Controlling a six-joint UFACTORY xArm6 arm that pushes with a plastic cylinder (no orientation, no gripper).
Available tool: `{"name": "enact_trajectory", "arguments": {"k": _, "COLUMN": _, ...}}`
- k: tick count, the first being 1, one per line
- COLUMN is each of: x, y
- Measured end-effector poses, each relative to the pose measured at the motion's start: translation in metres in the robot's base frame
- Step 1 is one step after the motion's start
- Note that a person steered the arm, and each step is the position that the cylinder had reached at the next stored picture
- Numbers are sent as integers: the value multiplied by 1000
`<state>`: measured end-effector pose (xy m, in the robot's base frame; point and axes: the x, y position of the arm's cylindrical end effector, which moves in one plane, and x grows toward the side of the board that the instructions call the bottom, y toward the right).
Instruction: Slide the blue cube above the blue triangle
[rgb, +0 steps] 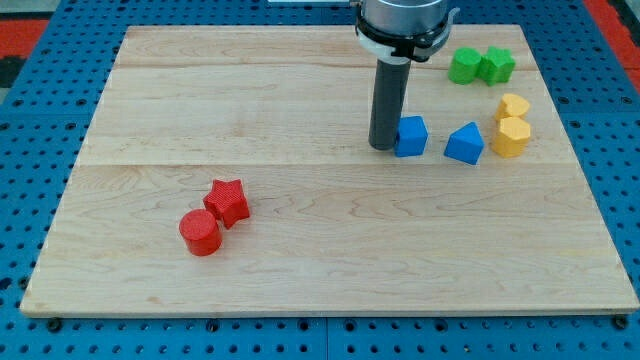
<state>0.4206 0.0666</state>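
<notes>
The blue cube (411, 136) sits on the wooden board right of centre. The blue triangle (464, 144) lies just to its right, a small gap between them. My tip (384, 147) is at the cube's left side, touching or almost touching it. The dark rod rises from there to the arm at the view's top.
Two green blocks (481, 66) sit at the top right. Two yellow blocks (512, 125) stand right of the blue triangle. A red star (229, 201) and a red cylinder (200, 233) lie at the lower left. The board's right edge (590, 200) is near the yellow blocks.
</notes>
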Motion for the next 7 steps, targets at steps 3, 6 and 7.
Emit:
{"name": "enact_trajectory", "arguments": {"k": 3, "x": 15, "y": 4}}
{"name": "enact_trajectory", "arguments": {"k": 6, "x": -1, "y": 10}}
{"name": "enact_trajectory", "arguments": {"k": 7, "x": 11, "y": 22}}
